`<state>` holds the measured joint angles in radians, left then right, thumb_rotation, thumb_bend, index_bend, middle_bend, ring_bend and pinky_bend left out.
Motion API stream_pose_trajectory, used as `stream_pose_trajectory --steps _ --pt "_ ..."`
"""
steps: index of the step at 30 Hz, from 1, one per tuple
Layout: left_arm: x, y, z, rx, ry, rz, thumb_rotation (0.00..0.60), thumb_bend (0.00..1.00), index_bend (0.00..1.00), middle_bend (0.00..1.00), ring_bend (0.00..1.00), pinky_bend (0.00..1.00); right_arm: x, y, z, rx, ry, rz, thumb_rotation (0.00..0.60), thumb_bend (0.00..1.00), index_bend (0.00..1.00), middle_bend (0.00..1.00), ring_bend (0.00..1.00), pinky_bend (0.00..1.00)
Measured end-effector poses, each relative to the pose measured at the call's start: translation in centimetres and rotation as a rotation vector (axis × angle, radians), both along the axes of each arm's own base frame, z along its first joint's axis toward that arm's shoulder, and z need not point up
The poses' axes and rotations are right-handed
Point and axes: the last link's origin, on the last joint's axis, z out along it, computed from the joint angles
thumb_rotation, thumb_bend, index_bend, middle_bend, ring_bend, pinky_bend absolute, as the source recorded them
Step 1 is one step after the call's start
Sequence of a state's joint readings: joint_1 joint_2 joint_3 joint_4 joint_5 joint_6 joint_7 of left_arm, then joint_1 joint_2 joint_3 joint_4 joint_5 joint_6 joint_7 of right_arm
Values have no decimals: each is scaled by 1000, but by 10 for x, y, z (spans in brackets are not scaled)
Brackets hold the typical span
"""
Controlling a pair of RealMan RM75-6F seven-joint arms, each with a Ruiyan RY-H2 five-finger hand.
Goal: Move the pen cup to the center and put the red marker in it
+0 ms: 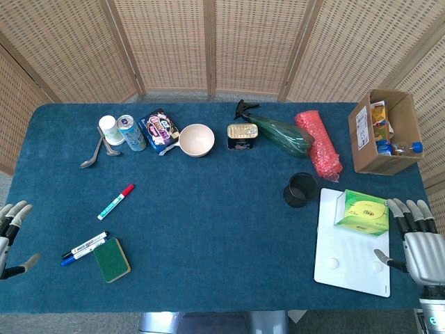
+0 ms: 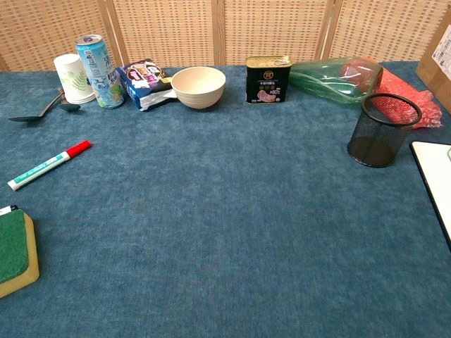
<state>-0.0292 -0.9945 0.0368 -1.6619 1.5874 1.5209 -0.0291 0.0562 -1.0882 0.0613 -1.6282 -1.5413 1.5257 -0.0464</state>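
The black mesh pen cup (image 1: 300, 190) (image 2: 382, 129) stands upright on the right side of the blue table, next to a white board. The red-capped marker (image 1: 116, 202) (image 2: 48, 165) lies flat on the left side, cap pointing up and right. My left hand (image 1: 12, 236) is at the table's left edge, fingers spread, holding nothing. Over the table's right front corner my right hand (image 1: 416, 240) hovers beside the white board, fingers apart and empty. Neither hand shows in the chest view.
A white board (image 1: 351, 250) carries a green box (image 1: 362, 212). Along the back stand a paper cup (image 1: 110, 129), a can (image 1: 131, 132), a snack bag (image 1: 160, 128), a bowl (image 1: 197, 139), a tin (image 1: 242, 136), a green bottle (image 1: 281, 133) and a cardboard box (image 1: 384, 131). Two markers (image 1: 85, 247) and a sponge (image 1: 111, 259) lie front left.
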Motion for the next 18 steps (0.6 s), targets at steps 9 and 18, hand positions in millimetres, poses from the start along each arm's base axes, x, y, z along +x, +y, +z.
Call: stream_pose_trajectory --steps 9,18 --pt "1 -2 2 3 -6 -8 600 256 41 0 0 0 0 0 -1 4 -3 -2 600 0 0 0 0 0" --pt "3 -3 4 0 -24 -18 600 256 42 0 0 0 6 -4 -6 37 -34 12 600 0 0 0 0 105"
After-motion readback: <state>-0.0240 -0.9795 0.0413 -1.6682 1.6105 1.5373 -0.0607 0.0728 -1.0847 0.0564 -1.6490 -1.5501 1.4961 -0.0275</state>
